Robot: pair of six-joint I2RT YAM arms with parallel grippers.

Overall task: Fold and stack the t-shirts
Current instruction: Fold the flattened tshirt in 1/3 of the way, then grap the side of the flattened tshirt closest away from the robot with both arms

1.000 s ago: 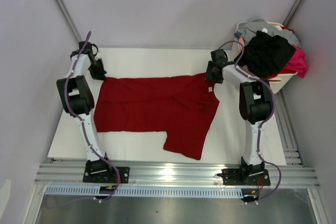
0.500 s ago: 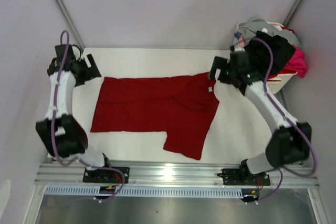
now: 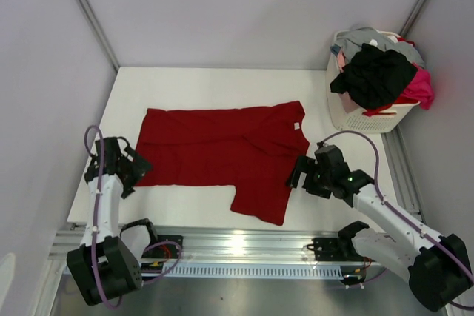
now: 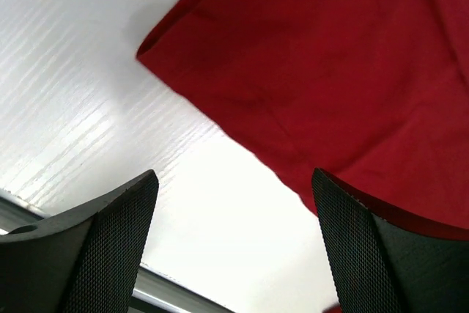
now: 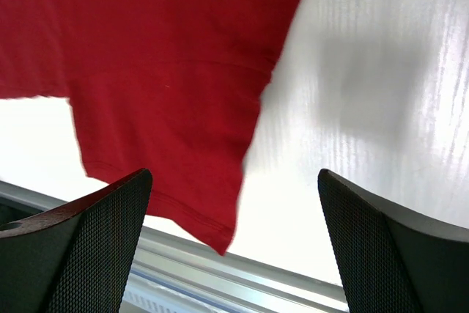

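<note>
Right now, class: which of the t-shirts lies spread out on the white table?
The dark red short-sleeved cloth t-shirt; the black garment, pink garment and grey garment sit heaped in the white plastic basket.

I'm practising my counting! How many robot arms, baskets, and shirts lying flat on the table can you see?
Robot arms: 2 (left arm, right arm)
Baskets: 1 (white basket)
Shirts flat on the table: 1 (dark red shirt)
Total: 4

I see a white desk [image 3: 222, 86] under my left tool [image 3: 138, 163] and right tool [image 3: 296, 175]. Plain pale walls [image 3: 259, 12] stand beyond them. A metal rail [image 3: 244, 246] along the desk's near edge shines with light.
</note>
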